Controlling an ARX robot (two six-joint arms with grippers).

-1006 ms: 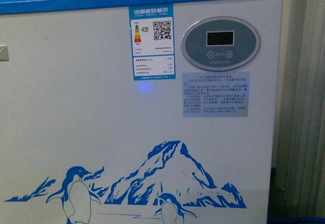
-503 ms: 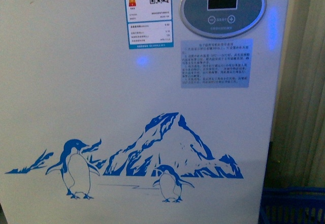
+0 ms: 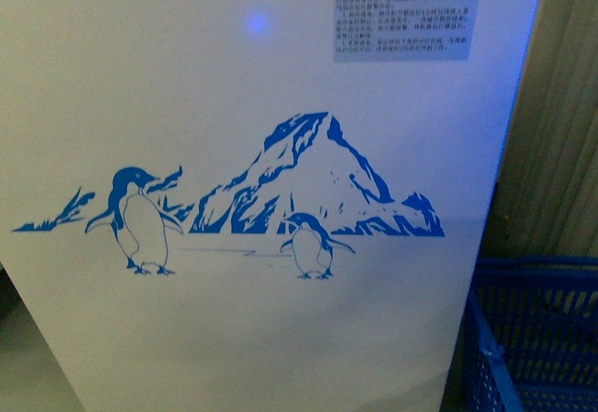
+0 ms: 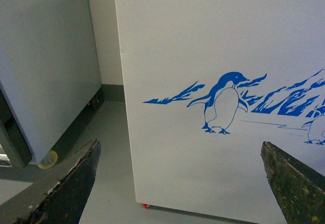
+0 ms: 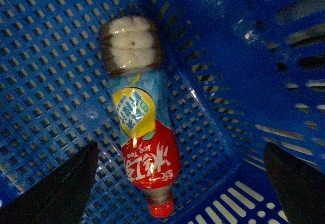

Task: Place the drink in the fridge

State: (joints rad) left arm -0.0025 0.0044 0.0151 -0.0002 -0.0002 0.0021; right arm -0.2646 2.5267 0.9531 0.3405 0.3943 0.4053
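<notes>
Drink: you see the drink (image 5: 143,132) lying on its side on the bottom of the blue basket (image 5: 51,56), close to one of its corners, outside the fridge.
Drink details: its red cap (image 5: 161,209) points at the nearer basket wall. The label is light blue with a yellow badge, turning red towards the neck.
Right gripper (image 5: 180,150): your fingers are spread wide with nothing between them. The drink lies below the gap, untouched.
Left gripper (image 4: 179,148): your fingers are also spread wide and empty, facing the fridge's front panel near the larger penguin (image 4: 221,102).
Fridge (image 3: 280,328): its white front fills most of your front view, with the blue penguin-and-mountain decal (image 3: 308,178) across the middle.
Basket position: in the front view the basket stands low, just beside the fridge's right edge.
Surroundings: a grey cabinet (image 4: 45,66) stands to the fridge's left, with a strip of grey floor (image 4: 109,178) between them.
</notes>
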